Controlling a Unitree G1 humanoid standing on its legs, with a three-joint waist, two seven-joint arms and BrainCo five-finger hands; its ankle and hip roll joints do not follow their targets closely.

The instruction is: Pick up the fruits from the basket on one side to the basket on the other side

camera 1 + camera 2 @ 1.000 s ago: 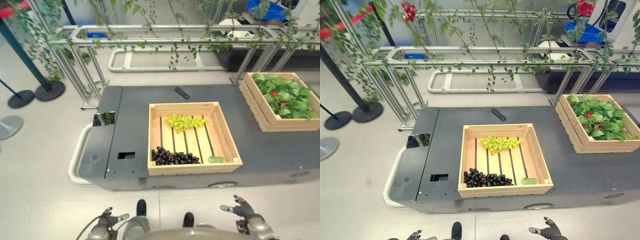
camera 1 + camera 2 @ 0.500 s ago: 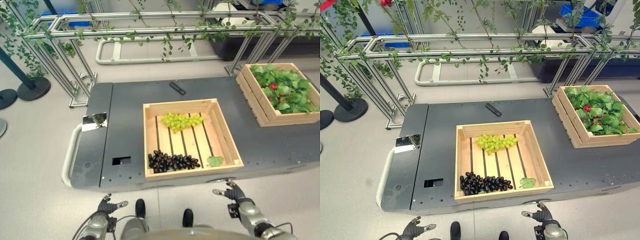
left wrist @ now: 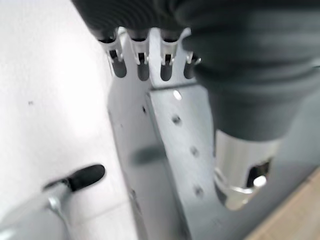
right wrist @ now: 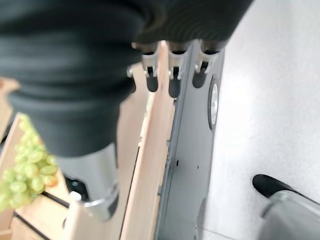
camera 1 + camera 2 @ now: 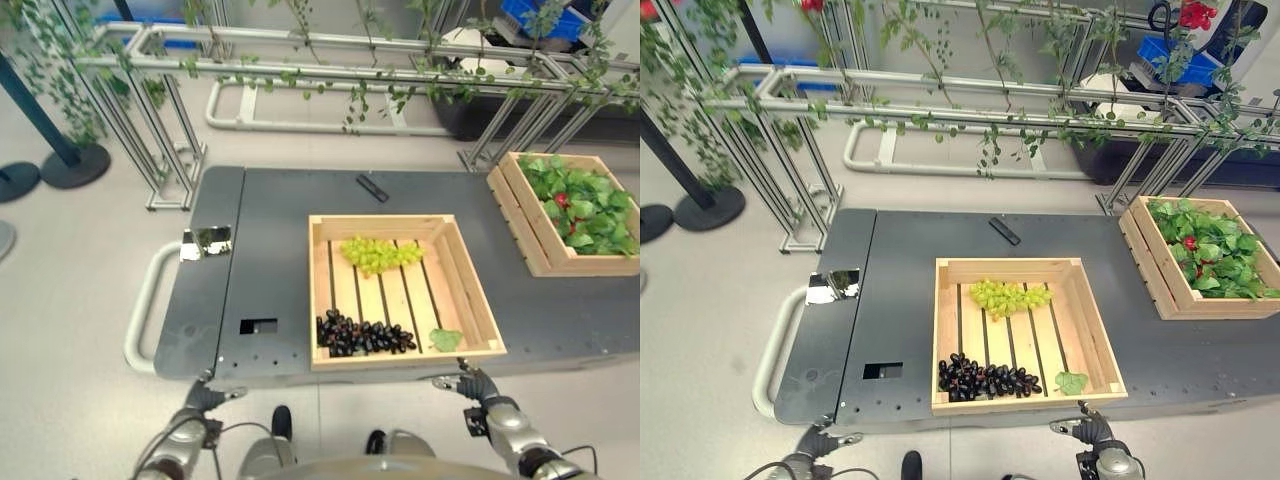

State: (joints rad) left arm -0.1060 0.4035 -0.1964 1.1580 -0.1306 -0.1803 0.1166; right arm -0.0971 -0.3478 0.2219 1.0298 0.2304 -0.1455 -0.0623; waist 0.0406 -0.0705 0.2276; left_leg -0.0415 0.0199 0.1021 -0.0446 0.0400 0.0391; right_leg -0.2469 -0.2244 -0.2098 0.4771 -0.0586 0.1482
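A slatted wooden crate stands mid-platform with green grapes at its far end, black grapes at its near left and one green leaf at its near right. A second crate at the far right holds green leaves with red fruit. My right hand hangs open just below the near right corner of the middle crate, holding nothing. Its wrist view looks along the crate wall to the green grapes. My left hand is open and empty at the platform's near left edge.
The crates rest on a low dark grey platform with a white handle at its left end, a shiny plate and a small cutout. A black remote lies behind the middle crate. A metal frame with vines stands beyond.
The camera has shifted, so the whole scene sits differently. Both hands are now closer to the platform's front edge. The grapes and crates lie as before.
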